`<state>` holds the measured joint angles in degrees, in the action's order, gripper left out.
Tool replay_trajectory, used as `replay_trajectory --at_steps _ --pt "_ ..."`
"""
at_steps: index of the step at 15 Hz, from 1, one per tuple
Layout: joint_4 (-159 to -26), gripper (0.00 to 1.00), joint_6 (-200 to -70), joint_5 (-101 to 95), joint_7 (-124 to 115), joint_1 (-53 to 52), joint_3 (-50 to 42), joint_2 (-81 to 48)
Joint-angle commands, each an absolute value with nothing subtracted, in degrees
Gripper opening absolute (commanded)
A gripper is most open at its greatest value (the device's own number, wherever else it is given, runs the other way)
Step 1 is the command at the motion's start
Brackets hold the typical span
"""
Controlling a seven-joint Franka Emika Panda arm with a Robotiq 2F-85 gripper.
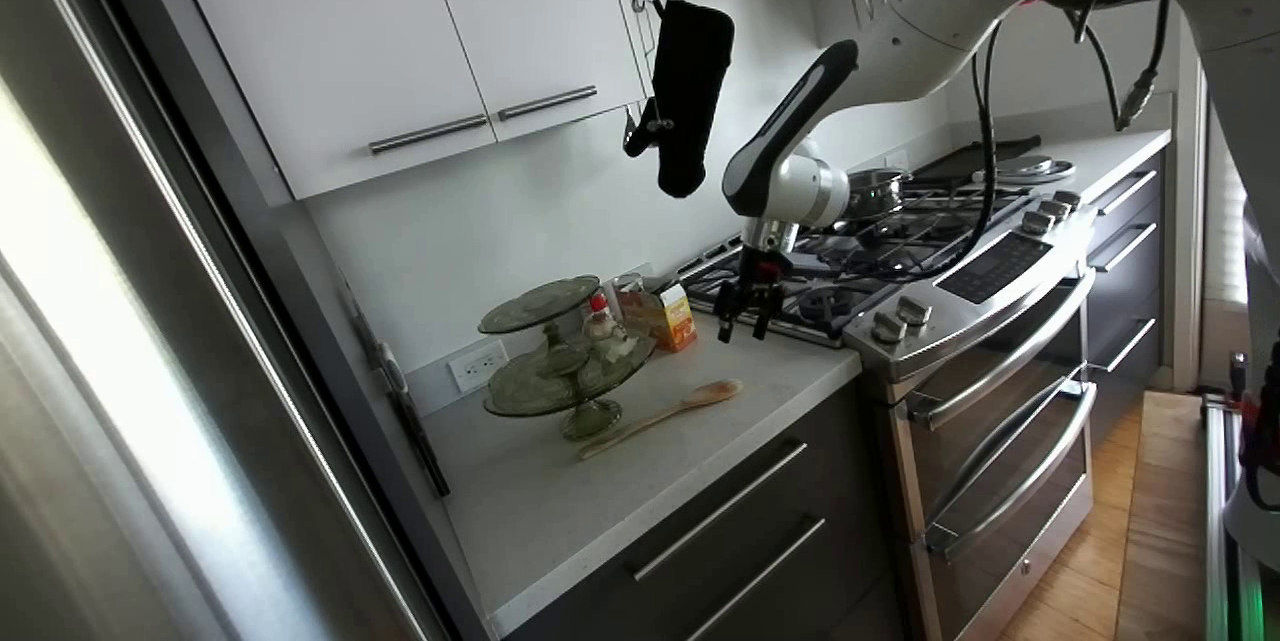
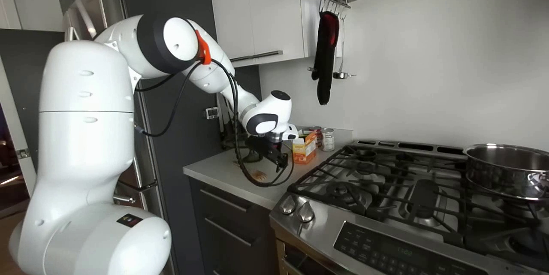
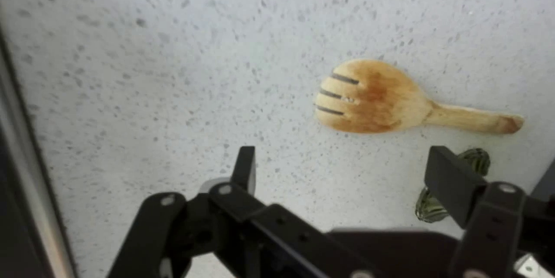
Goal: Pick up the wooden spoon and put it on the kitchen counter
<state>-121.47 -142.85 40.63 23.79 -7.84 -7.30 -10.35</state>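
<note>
The wooden spoon (image 1: 662, 414) lies flat on the kitchen counter (image 1: 530, 521), its light-tan handle running beside the foot of the tiered stand. Its bowl (image 2: 258, 175) also shows in an exterior view, with the handle mostly hidden. In the wrist view the spoon (image 3: 377, 98) shows a slotted bowl with brown stains, handle toward the right. My gripper (image 1: 743, 333) points down above the counter, close to the bowl end and apart from it. In the wrist view the gripper (image 3: 342, 156) is open, its fingers wide apart with only counter between them. The spoon lies beyond the fingertips.
The olive-brown tiered plate stand (image 1: 540, 306) stands beside the handle; its foot (image 3: 429, 206) shows behind a finger. An orange box (image 2: 304, 150) and cans (image 2: 327, 139) stand at the back. The gas stove (image 2: 386, 197) adjoins the counter and carries a steel pot (image 2: 506, 176).
</note>
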Motion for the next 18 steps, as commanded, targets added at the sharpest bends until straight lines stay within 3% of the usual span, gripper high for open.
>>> replay_trajectory --at_steps 1,3,4,6,14,18 --pt "-129.6 1.0 -141.7 24.7 8.1 -16.2 -14.7 -2.0" --pt "-131.0 1.0 -139.6 15.4 -0.5 -16.3 -14.4 1.9" --pt "-131.6 1.0 -136.3 12.1 -1.1 -9.2 -9.1 5.2" --pt "-132.1 1.0 -132.3 8.3 -3.6 -7.0 -7.5 9.1" --pt "-133.6 1.0 -119.9 10.9 1.8 -1.4 -6.0 20.9" --pt "-132.1 1.0 -120.5 10.1 0.8 -0.7 -5.2 19.7"
